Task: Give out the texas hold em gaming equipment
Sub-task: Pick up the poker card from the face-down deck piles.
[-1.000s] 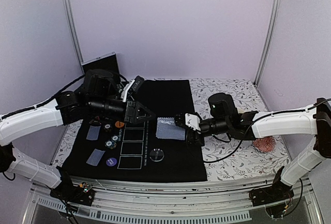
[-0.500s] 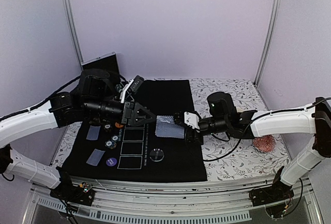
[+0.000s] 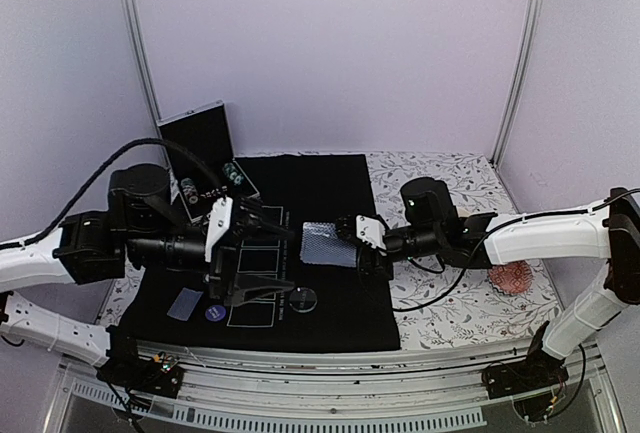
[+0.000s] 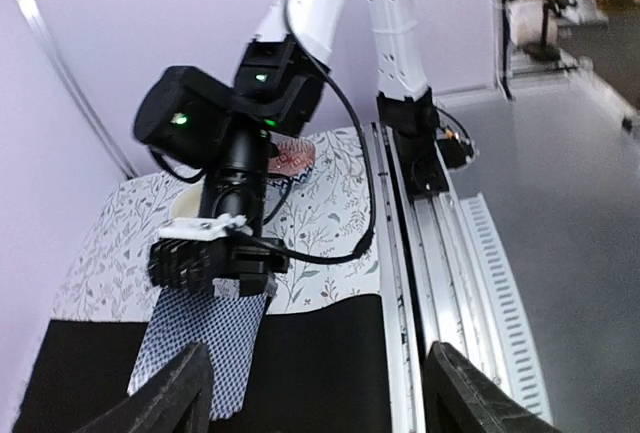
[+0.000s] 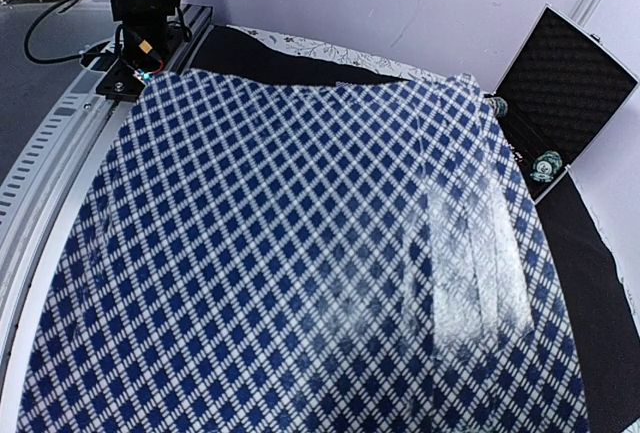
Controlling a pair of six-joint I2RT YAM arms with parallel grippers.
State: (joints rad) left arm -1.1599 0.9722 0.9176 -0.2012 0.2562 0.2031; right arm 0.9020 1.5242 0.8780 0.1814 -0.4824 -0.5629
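Black mat (image 3: 330, 188) lay beneath both arms. Above its left half, the left gripper (image 3: 278, 261) hung with jaws spread wide, holding nothing. Above its right-centre, the right gripper (image 3: 356, 245) pinched the fanned playing cards (image 3: 325, 245).

Blue-and-white lattice on the cards (image 3: 322, 246), black mat (image 3: 330, 193), white floral tablecloth (image 3: 460, 313), purple disc (image 3: 214, 313), reddish patterned dish (image 3: 511, 279).
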